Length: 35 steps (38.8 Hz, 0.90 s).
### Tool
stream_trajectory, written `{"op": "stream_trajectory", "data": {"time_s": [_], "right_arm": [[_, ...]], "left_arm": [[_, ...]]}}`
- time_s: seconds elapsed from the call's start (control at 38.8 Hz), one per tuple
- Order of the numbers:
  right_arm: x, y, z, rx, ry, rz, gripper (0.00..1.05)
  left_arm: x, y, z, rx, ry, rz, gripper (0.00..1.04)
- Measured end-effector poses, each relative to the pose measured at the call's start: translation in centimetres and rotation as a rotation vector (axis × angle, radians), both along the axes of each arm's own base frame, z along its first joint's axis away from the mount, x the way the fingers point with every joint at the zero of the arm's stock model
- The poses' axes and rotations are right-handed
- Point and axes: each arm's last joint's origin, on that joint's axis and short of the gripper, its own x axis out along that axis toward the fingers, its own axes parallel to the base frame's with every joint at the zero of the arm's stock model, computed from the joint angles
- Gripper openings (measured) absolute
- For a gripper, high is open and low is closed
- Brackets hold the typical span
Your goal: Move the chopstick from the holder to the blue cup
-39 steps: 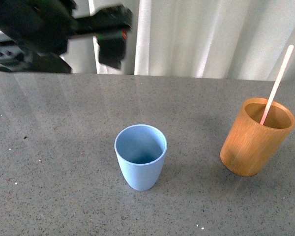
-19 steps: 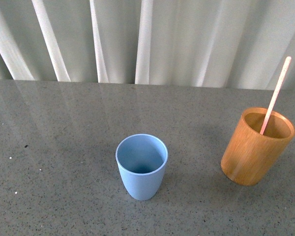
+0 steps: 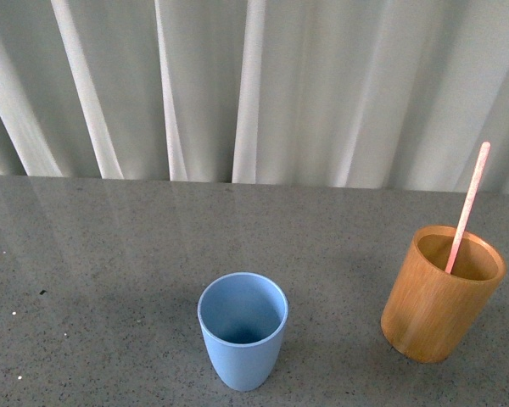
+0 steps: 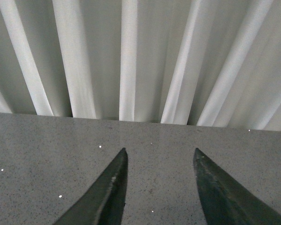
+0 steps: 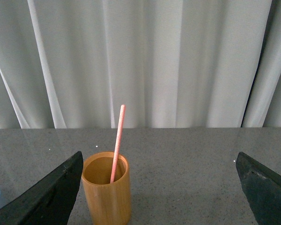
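A grey speckled desk (image 3: 110, 254) runs back to a far edge that meets a white pleated curtain (image 3: 237, 85). The blue cup (image 3: 243, 331) stands upright and open-mouthed around the middle of the desk, well forward of the far edge. To its right and well apart from it stands the holder (image 3: 441, 297), an orange-brown wooden cylinder, also upright. The chopstick (image 3: 468, 199), thin and pale pink, has its lower end inside the holder and leans up out of the mouth with its top tilted to the right.

A second ago a dark arm filled the upper left of the front view. Half a second ago it was gone, and no arm shows there now. Over the same span more curtain has come into the picture, and the desk's far edge, the cup and the holder all sit lower in it. The chopstick has stayed in the holder throughout.

The left wrist view shows the left fingers (image 4: 113, 187) dark, pointed and apart, holding nothing, above bare desk. The right wrist view shows the right fingers (image 5: 49, 197) spread very wide and holding nothing, with the holder (image 5: 106, 197) and chopstick (image 5: 117, 140) standing beyond them, nearer one finger.
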Motion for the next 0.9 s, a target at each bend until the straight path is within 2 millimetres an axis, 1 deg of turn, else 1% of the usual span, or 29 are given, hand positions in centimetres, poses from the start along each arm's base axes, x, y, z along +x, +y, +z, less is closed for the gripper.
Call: {"op": "stream_trajectory", "data": {"time_s": [0.1,0.13,0.21,0.26,0.59,0.67,0.9], "right_arm": [[0.0,0.0,0.0,0.0,0.0,0.001,0.95],[0.0,0.0,0.0,0.0,0.0,0.001,0.95],[0.0,0.0,0.0,0.0,0.0,0.001,0.95],[0.0,0.0,0.0,0.0,0.0,0.0,0.95],[0.0,0.0,0.0,0.0,0.0,0.0,0.95],[0.0,0.0,0.0,0.0,0.0,0.001,0.95],[0.0,0.0,0.0,0.0,0.0,0.001,0.95]], "left_arm": [[-0.6,-0.2,-0.4,0.005,0.002,0.004,0.29],[-0.8,-0.5,-0.6,0.007,0.004,0.015,0.24],[-1.2,-1.0,-0.8,0.008,0.004,0.018,0.13],[-1.6,-1.3,-1.0,0.012,0.002,0.003,0.04],[-3.1,-1.4,-1.7,0.015,0.002,-0.001,0.04],[-3.3,-1.4,-2.1,0.015,-0.013,-0.001,0.04],[-4.1,-1.4,-1.9,0.017,-0.027,-0.001,0.04]]}}
